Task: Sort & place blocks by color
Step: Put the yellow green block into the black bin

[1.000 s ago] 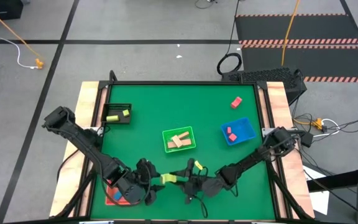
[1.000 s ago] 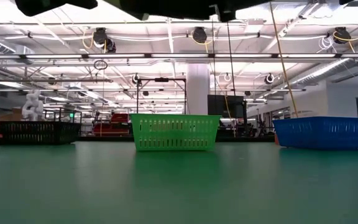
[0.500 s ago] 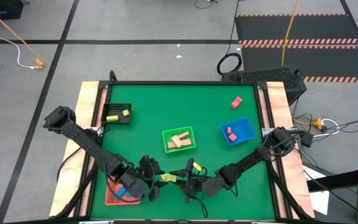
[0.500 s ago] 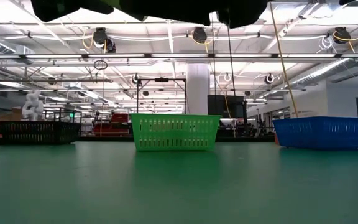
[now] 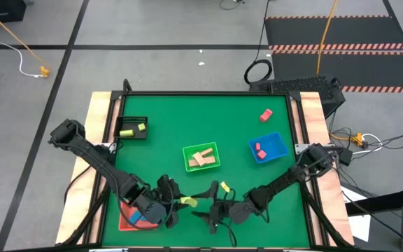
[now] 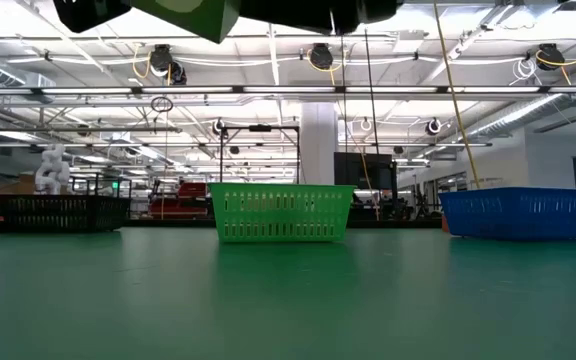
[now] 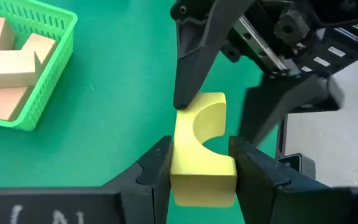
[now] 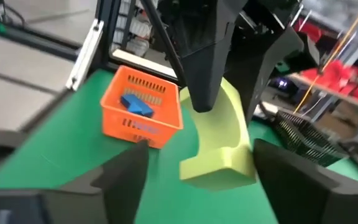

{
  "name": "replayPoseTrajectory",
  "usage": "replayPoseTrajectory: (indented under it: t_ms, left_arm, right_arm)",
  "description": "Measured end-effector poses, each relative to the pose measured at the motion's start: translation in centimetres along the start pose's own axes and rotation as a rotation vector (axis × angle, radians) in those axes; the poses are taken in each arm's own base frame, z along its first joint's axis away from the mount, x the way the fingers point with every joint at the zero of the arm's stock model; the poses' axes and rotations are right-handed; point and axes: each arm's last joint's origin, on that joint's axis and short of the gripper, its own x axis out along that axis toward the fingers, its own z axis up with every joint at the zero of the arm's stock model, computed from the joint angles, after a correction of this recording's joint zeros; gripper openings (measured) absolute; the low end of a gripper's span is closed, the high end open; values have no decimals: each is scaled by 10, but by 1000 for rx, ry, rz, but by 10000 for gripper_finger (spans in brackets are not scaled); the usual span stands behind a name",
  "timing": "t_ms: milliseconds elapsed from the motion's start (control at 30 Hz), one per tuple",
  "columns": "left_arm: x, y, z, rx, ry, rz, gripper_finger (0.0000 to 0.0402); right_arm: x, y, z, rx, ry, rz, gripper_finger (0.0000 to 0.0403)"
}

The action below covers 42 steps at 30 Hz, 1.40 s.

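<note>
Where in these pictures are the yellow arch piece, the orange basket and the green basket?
yellow arch piece (image 7: 199,168): left wrist view, its flat front face.
orange basket (image 8: 143,121): right wrist view, its front wall.
green basket (image 6: 280,212): low view, its slotted side wall.

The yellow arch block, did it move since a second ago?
Yes, slightly. The yellow arch block, gripped by the left gripper, sits lower against the green basket above it.

Light is bright and even, coming from ceiling lamps (image 6: 320,55) that glare white in the low view. The green table (image 5: 236,133) shows only soft, faint shadows beneath the arms. From above everything is sharp. In the right wrist view the orange basket (image 8: 143,112) and the room behind are blurred. The left wrist view is crisp on the yellow arch (image 7: 202,149).
</note>
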Motion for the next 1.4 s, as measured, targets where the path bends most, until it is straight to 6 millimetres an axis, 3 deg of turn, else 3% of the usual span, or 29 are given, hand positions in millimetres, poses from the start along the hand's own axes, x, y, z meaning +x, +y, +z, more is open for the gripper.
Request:
replayPoseTrajectory:
  t_ms: [133,267,433,633,800,1133,1267,1400]
  left_arm:
    - [0,2,-1,14,11,18,133]
    - [1,10,-1,20,36,79,133]
    - [-3,28,7,37,71,179,133]
    - [-23,64,22,56,83,401,133]
    - [-48,91,36,38,100,526,133]
    - [-104,150,51,-42,161,808,133]
    - [-119,171,48,-97,172,885,133]
    - [-125,195,30,-165,197,928,133]
  right_arm:
    - [-5,5,2,97,7,0,313]
    - [-21,2,7,126,81,-37,330]
    - [-47,-21,19,251,185,-69,332]
    - [-79,-56,23,382,215,-105,333]
    - [-108,-80,11,516,177,-116,333]
    - [-151,-104,-39,806,-12,-90,333]
    - [-157,-109,-50,828,-78,-85,333]
    - [-156,-113,-50,777,-95,-102,333]
